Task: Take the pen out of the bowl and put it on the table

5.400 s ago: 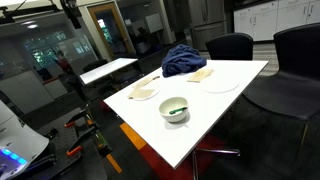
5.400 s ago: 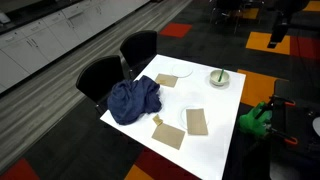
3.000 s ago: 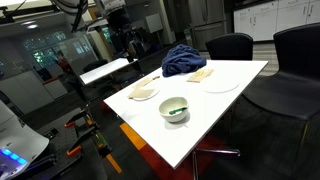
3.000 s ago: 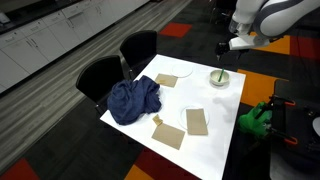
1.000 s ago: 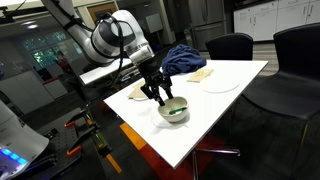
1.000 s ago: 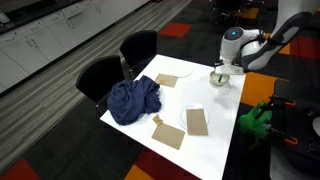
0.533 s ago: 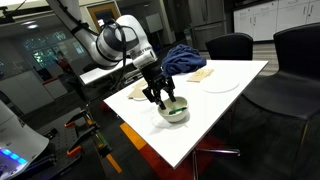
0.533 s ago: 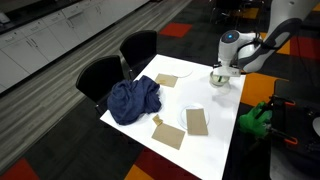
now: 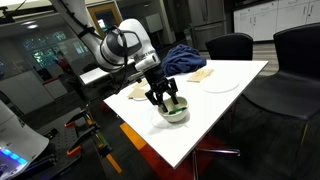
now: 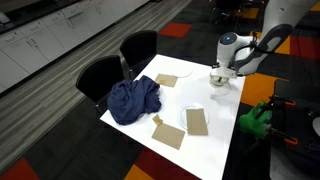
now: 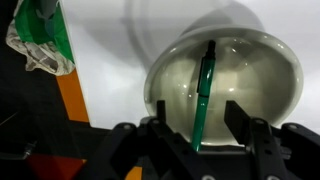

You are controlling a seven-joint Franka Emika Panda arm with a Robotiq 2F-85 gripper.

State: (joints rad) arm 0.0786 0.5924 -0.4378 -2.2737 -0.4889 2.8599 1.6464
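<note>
My gripper hung just above the bowl at the lower centre of the wrist view, jaws spread wide to either side of the green pen. The pen lay inside the bowl, slanting from its floor up toward the far wall. As I judged it, an off-centre squeeze could have rolled the thin pen along the curved wall, and a finger catching the rim could have shoved the bowl along the table.

The arm is bent over and downward, the gripper is pointed down at a tilt, and its fingers are held apart.
</note>
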